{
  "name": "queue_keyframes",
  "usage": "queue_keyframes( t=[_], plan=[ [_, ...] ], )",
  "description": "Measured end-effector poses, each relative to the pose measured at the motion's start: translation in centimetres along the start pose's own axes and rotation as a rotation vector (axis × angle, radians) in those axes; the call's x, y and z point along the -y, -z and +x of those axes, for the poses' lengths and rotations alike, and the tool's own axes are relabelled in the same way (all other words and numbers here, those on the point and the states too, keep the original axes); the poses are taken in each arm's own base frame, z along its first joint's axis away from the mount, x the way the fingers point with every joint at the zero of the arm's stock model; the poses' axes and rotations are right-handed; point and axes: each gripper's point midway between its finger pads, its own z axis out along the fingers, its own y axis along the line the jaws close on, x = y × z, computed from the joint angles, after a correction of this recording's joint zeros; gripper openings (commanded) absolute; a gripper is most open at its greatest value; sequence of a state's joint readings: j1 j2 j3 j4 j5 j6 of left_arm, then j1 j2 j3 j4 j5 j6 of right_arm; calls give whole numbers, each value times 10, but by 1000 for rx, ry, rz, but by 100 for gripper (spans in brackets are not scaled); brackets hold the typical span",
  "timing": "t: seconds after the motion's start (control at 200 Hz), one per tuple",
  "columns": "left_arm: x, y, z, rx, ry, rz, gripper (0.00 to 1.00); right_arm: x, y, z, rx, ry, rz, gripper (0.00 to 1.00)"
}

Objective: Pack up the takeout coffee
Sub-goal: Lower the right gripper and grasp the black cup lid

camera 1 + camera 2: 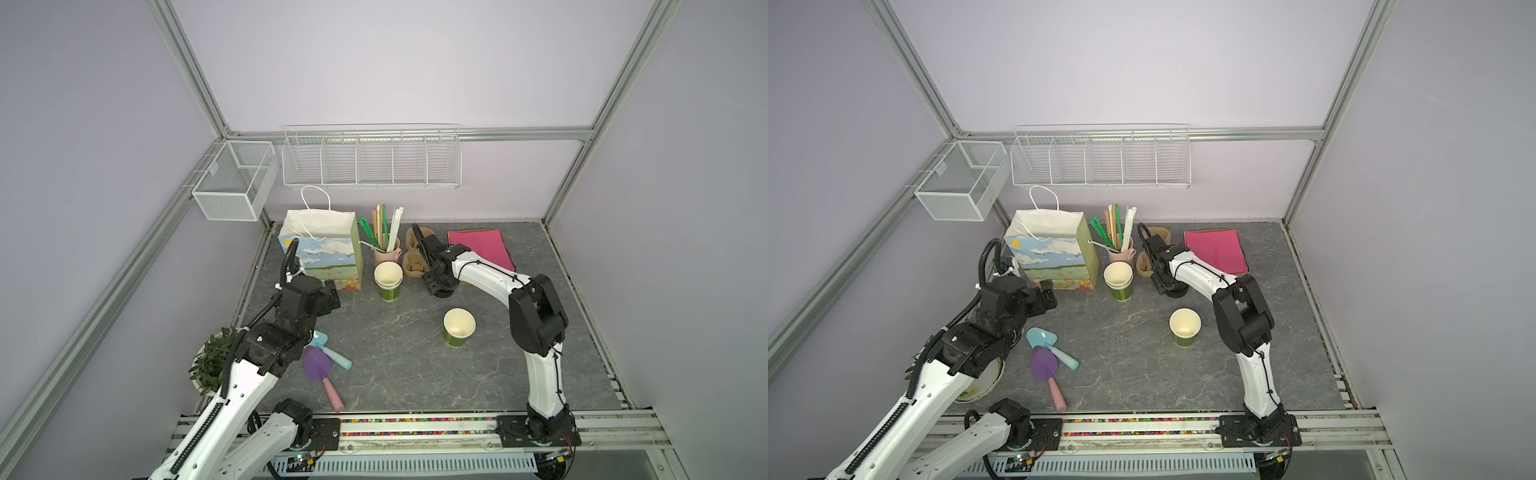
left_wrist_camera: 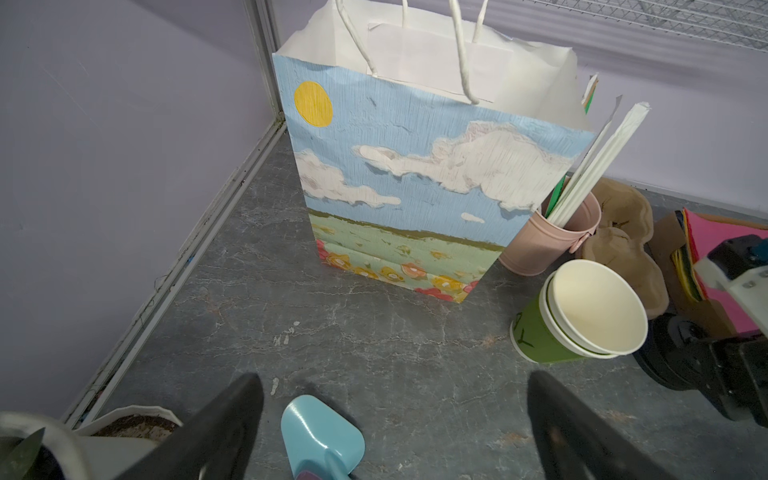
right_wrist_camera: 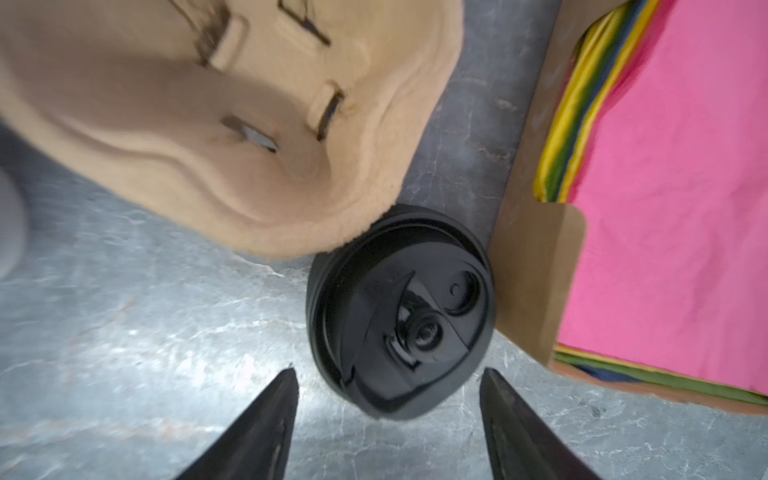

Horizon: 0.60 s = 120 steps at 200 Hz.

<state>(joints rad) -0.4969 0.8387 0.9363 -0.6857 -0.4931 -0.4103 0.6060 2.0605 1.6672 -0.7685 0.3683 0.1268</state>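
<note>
**Ana:** Right wrist view first: what are the fingers (image 3: 270, 415) doing?

**Me:** They're standing apart, one on each side of the near edge of a black lid (image 3: 401, 309), touching nothing. So my right gripper (image 3: 388, 374) is hanging open over it, empty. The lid is lying on the table with its far edge against the brown carrier (image 3: 208, 124), and the napkins (image 3: 685, 166) are just beside it. It may be one lid or several nested; I can't tell.

**Ana:** And the left gripper (image 2: 395, 376)?

**Me:** It's wide open, holding nothing and facing the bag (image 2: 415, 187).

**Ana:** So how far along are we?

**Me:** Barely started, I'm judging. The cup (image 1: 459, 328) is standing upright and alone on open table, apart from the lid and well apart from the bag. I'm seeing nothing in the bag's mouth, though its bottom is hidden. Gripping the lid, capping the cup and bagging it all remain.

**Ana:** How is the cup looking?

**Me:** It's small, with green paper outside and cream inside, and its mouth is showing uncovered. I'm not making out any mark from above. It isn't the stack (image 1: 388, 280) by the bag.
</note>
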Motion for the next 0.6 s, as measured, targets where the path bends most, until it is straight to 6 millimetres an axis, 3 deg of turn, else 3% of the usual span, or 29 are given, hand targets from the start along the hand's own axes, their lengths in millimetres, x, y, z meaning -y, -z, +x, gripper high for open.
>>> queue_keyframes(
  t=[0.225, 0.6],
  plan=[
    [0, 0, 0, -2, 1, 2, 99, 2, 9, -4, 17, -36, -42, 85],
    [3, -1, 2, -10, 0, 15, 99, 17, -2, 0, -28, -166, -151, 89]
  ],
)
